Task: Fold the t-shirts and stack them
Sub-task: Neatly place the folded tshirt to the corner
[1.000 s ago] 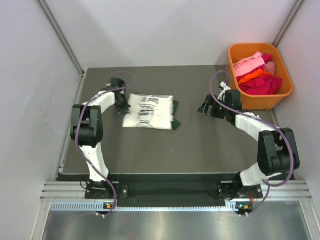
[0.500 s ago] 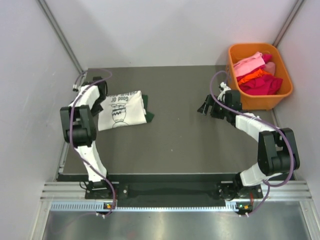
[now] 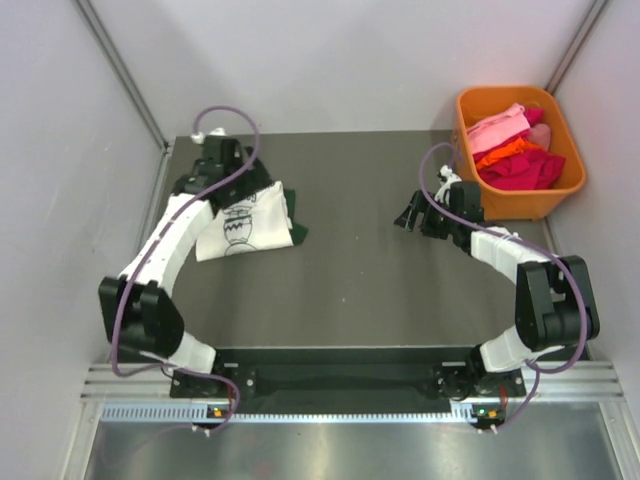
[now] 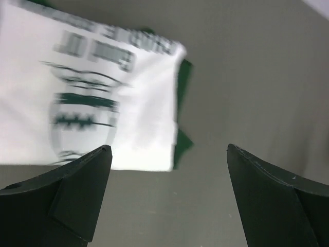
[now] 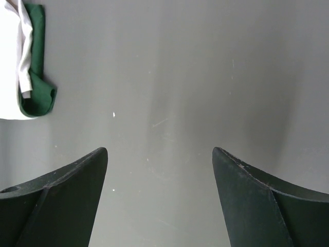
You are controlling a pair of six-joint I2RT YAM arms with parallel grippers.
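Observation:
The cream-white t-shirt [image 3: 243, 226] lies folded at the table's back left, its black lettering and drawing facing up. It rests on the folded dark green t-shirt [image 3: 296, 229], which shows only as a strip along its right edge. My left gripper [image 3: 203, 177] hovers by the stack's far left corner, open and holding nothing. In the left wrist view the cream shirt [image 4: 103, 103] and the green edge [image 4: 182, 139] lie beyond the left gripper [image 4: 168, 148]. My right gripper [image 3: 408, 215] is open over bare table, well right of the stack. Its wrist view shows the right gripper [image 5: 159, 150] wide apart, with the cream shirt [image 5: 10, 62] and the green shirt [image 5: 36, 98] far left.
An orange basket [image 3: 525, 205] holding pink, orange and red clothes stands at the back right, just behind the right arm. White walls close in the dark table [image 3: 350, 290] on three sides.
The left gripper dragged the shirt stack leftward, turning it, then opened and let go. Its arm has since swung up and back over the stack's far left corner. The right arm stayed still.

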